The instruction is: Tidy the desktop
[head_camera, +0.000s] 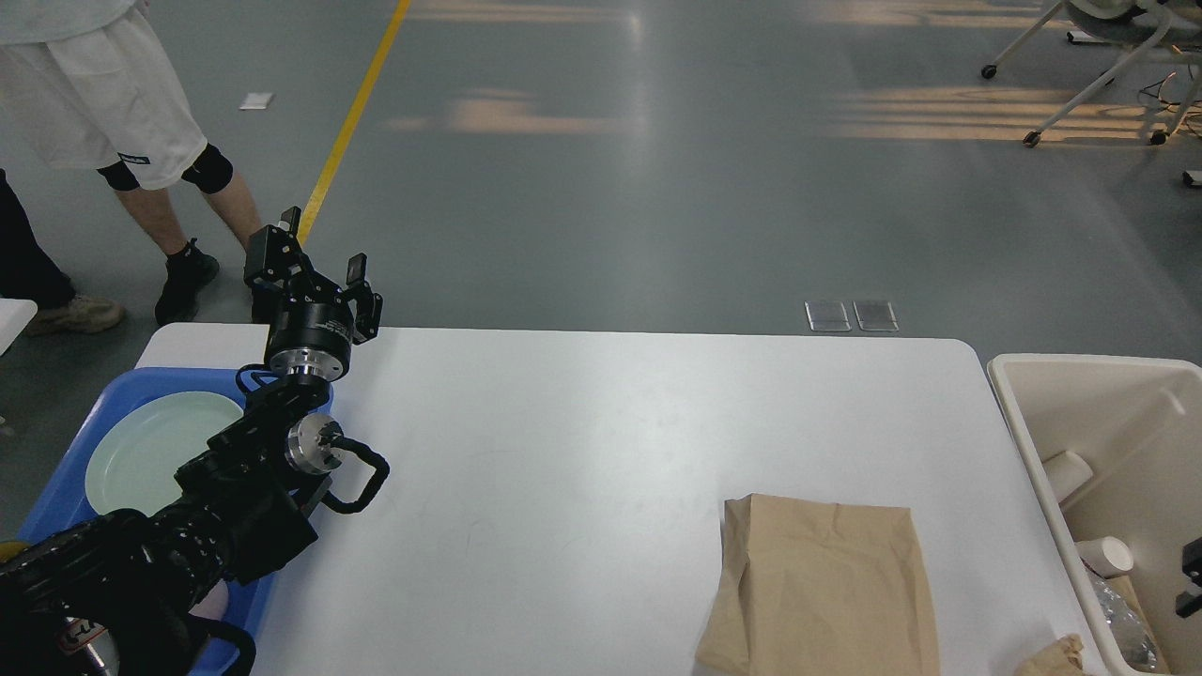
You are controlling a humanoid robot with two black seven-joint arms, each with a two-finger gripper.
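The white desktop [582, 441] fills the middle of the head view. A flat brown paper bag [826, 587] lies on its near right part. A crumpled brown paper scrap [1056, 655] lies at the near right corner. My left gripper [319, 255] is raised above the far left edge of the desktop, next to the blue tray, open and empty. A small dark part of my right arm [1191, 575] shows at the right edge over the bin; its fingers cannot be told apart.
A blue tray [70, 469] at the left holds a pale green plate [155, 451]. A beige bin [1108, 422] at the right holds paper cups [1106, 556] and a plastic bottle. A person's legs [178, 188] stand beyond the far left corner.
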